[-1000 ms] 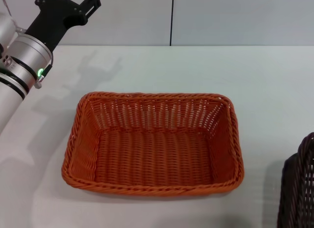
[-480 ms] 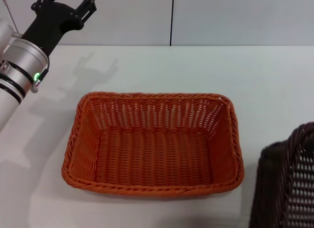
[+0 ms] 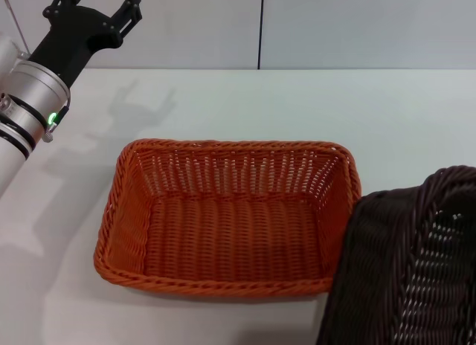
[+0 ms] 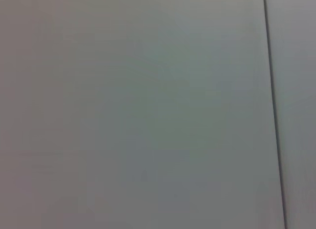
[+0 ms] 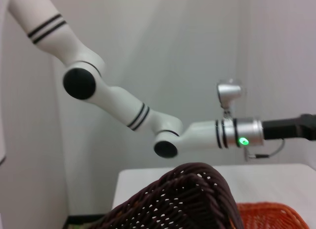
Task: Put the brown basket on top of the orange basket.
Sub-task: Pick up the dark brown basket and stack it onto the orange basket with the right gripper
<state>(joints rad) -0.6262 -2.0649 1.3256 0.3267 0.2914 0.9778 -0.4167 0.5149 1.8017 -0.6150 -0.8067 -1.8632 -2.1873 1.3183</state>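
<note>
Dark brown woven wicker basket [image 3: 405,267] has swung in from right, tilted, overlapping bright orange woven wicker basket [image 3: 232,217] rim.
Level it, centre before lowering; right gripper unseen, left gripper [image 3: 95,1] parked, fingers spread.

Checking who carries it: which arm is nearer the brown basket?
Right. The brown basket fills the foreground of the right wrist view, though that gripper is unseen. The left gripper is raised at the far left, beyond the orange basket.

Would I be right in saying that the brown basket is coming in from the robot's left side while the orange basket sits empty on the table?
Not quite: the head view shows the brown basket coming in from the robot's right. The orange basket does sit empty on the table.
</note>
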